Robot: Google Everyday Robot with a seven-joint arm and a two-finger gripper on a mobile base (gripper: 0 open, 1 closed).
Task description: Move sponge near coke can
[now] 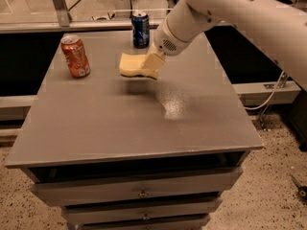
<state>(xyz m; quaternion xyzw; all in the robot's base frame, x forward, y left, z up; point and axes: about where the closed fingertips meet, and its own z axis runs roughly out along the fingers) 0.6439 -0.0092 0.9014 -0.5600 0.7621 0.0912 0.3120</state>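
Note:
The pale yellow sponge (132,65) hangs in the air above the middle back of the grey table (96,123). My gripper (149,67) is shut on the sponge's right end and holds it above the tabletop; its shadow falls just below it. The orange-red coke can (75,56) stands upright at the back left of the table, a short way left of the sponge. The white arm comes in from the upper right.
A dark blue can (140,29) stands upright at the back of the table, just behind the sponge and gripper. The table has drawers in front. A low ledge and floor lie behind and to the right.

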